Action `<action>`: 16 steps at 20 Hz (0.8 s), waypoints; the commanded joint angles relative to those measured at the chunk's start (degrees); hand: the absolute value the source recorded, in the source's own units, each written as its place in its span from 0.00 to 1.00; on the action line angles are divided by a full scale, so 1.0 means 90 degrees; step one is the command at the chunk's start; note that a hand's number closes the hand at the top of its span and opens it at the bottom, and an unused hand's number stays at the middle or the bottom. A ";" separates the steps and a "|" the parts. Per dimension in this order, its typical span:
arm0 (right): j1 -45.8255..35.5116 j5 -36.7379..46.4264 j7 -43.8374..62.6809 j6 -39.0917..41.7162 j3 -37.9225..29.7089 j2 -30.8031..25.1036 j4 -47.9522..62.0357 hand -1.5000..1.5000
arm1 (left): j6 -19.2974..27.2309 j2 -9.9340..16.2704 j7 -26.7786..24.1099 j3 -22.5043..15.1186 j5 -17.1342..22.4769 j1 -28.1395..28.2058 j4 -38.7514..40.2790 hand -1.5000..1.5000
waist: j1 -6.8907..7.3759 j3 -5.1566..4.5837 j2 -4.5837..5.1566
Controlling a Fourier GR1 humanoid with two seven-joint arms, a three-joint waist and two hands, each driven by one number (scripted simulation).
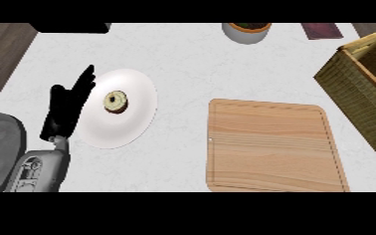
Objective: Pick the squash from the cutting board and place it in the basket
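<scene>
**Inspector:** Nearest item first, please.

**Operator:** Left forearm, grey, at the lower left edge. My left hand [64,110] rests above it with its fingers straight and up, holding nothing, just beside the left rim of a white plate [140,87]. On the plate lies a small ring-shaped pastry [115,101].

**Inspector:** Right hand?

**Operator:** Absent from the head view. I cannot report its state.

**Inspector:** Location of the squash?

**Operator:** Not found. The cutting board [273,147] lies bare at lower right of the worktop [191,64], and nothing on it resembles a squash. The basket [351,82] stands at the right edge, just beyond the board's upper right corner. Only part of it shows; its inside is hidden from me.

**Inspector:** Other items?

**Operator:** A potted plant [246,31] and a dark reddish flat object [321,30] along the far edge.

**Inspector:** Step in hand?

**Operator:** My judgement: with the board bare, the squash is either in the basket or in my unseen right hand. The next move calls for confirming which, then, if it is held, setting it down inside the basket's wall.
</scene>
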 commanded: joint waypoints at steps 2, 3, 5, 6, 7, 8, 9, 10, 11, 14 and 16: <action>0.0279 0.0535 -0.1235 -0.0753 0.0327 0.0037 0.0938 1.00 | -0.0028 0.0024 0.0142 0.0055 0.0000 -0.0181 0.0070 0.50 | 0.0002 -0.0001 0.0001; 0.0079 0.0554 -0.1469 -0.0629 0.0285 -0.0233 0.1348 1.00 | -0.0133 0.0164 0.0048 0.0143 0.0012 -0.0388 0.0303 0.50 | 0.0001 -0.0003 0.0008; 0.0228 0.0824 -0.1754 -0.1105 0.0468 0.0017 0.1659 1.00 | 0.0117 -0.0189 -0.0176 -0.0047 -0.0122 -0.0122 0.0290 0.50 | 0.0017 -0.0002 0.0010; 0.0312 0.0758 -0.1778 -0.1034 0.0429 0.0100 0.1796 1.00 | 0.0074 -0.0095 0.0282 -0.0053 -0.0108 -0.0160 -0.0057 0.50 | 0.0015 0.0000 -0.0005; 0.0106 0.0651 -0.1715 -0.0940 0.0342 0.0158 0.2087 1.00 | 0.0016 -0.0027 0.0006 -0.0007 -0.0100 0.0002 -0.0024 0.50 | 0.0037 -0.0001 -0.0002; 0.0216 0.0612 -0.1501 -0.0826 0.0399 0.0358 0.1945 1.00 | 0.0051 -0.0037 0.0076 0.0028 -0.0106 -0.0080 0.0069 0.50 | -0.0006 -0.0003 -0.0013; 0.0258 0.0470 -0.1405 -0.0728 0.0159 0.0299 0.2338 1.00 | 0.0024 -0.0063 0.0304 0.0015 -0.0010 -0.0067 -0.0236 0.50 | 0.0023 0.0001 -0.0013; 0.0186 0.0311 -0.0924 -0.0619 0.0088 0.0566 0.2117 1.00 | -0.0007 -0.0080 0.0204 0.0011 -0.0026 -0.0097 0.0014 0.50 | -0.0039 -0.0005 -0.0026; 0.0173 0.0372 -0.1427 -0.0747 0.0047 0.0418 0.2669 0.00 | -0.0021 -0.0065 0.0114 0.0001 -0.0025 0.0020 -0.0140 0.50 | 0.0027 0.0000 -0.0004; -0.0190 0.0329 -0.1498 -0.0890 -0.0048 0.0541 0.3173 0.00 | -0.0074 -0.0049 0.0255 0.0018 -0.0015 -0.0165 -0.0034 0.50 | 0.0032 0.0000 0.0003; -0.0176 0.0273 -0.1772 -0.1018 -0.0140 0.0515 0.3239 0.00 | 0.0019 -0.0137 0.0027 -0.0021 -0.0099 0.0177 -0.0080 0.50 | 0.0010 -0.0001 -0.0009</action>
